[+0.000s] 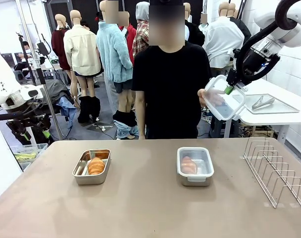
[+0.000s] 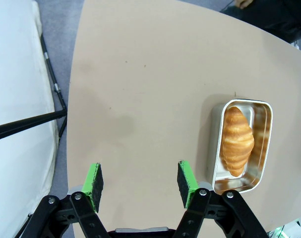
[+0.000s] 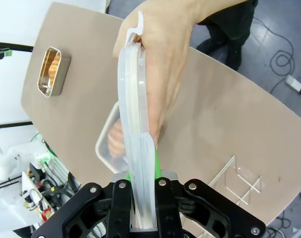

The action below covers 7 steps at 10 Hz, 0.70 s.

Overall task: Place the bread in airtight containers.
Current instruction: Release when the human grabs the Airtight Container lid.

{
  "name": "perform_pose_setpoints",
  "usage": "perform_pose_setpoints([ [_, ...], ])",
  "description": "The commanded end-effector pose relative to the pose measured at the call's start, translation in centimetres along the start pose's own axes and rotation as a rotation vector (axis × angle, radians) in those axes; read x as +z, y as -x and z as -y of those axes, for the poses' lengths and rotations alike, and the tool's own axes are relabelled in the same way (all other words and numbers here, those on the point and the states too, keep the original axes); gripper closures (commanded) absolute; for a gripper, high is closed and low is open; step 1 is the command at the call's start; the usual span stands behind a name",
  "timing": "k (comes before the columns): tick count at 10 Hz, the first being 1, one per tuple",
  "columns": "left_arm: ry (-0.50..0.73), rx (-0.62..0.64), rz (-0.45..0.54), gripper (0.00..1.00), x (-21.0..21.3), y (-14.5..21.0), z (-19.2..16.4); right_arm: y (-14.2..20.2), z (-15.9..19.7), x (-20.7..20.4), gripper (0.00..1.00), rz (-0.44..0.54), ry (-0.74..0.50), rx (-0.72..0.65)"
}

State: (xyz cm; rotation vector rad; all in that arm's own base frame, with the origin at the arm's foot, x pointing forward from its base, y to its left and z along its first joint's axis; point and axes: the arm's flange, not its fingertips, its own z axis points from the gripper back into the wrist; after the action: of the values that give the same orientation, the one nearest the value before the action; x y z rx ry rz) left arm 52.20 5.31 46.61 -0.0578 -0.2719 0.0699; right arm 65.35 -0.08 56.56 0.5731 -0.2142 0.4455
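On the table nearest me sat the two tubs: the open one [image 1: 91,166] with a roll [image 1: 95,165] lying in it uncovered, and the other tub [image 1: 195,166] to its right with its roll [image 1: 188,164] already under a clear lid. My left gripper [image 2: 140,184] hung empty above the table just beside the open tub, jaws apart. Farther off, my right gripper [image 3: 143,206] was clamped on the edge of the spare lid [image 1: 223,97], raised toward the person, whose hand [image 3: 162,54] also gripped it, presumably a handover so the open tub could be sealed.

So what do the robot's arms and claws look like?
Both arms are white and rounded, with black joints. Each claw, the left claw and the right claw, is black metal with bolts and two fingers with bright green pads. The person wears a black short-sleeved shirt.
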Motion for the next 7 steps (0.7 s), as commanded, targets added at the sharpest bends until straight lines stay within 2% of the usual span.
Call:
perform_pose_setpoints([
  [1,-0.012,-0.01,0.003,0.22,0.2,0.0,-0.1,0.0,0.0,0.0,0.81,0.0,0.0,0.0],
  [4,-0.012,-0.01,0.003,0.22,0.2,0.0,-0.1,2.3,-1.1,2.2,0.22,-0.023,0.05,0.122],
  [5,-0.012,-0.01,0.003,0.22,0.2,0.0,-0.1,3.8,-1.6,3.1,0.08,-0.044,0.07,0.164],
  [7,-0.012,-0.01,0.003,0.22,0.2,0.0,-0.1,7.7,-2.3,3.9,0.08,-0.131,0.132,0.358],
])
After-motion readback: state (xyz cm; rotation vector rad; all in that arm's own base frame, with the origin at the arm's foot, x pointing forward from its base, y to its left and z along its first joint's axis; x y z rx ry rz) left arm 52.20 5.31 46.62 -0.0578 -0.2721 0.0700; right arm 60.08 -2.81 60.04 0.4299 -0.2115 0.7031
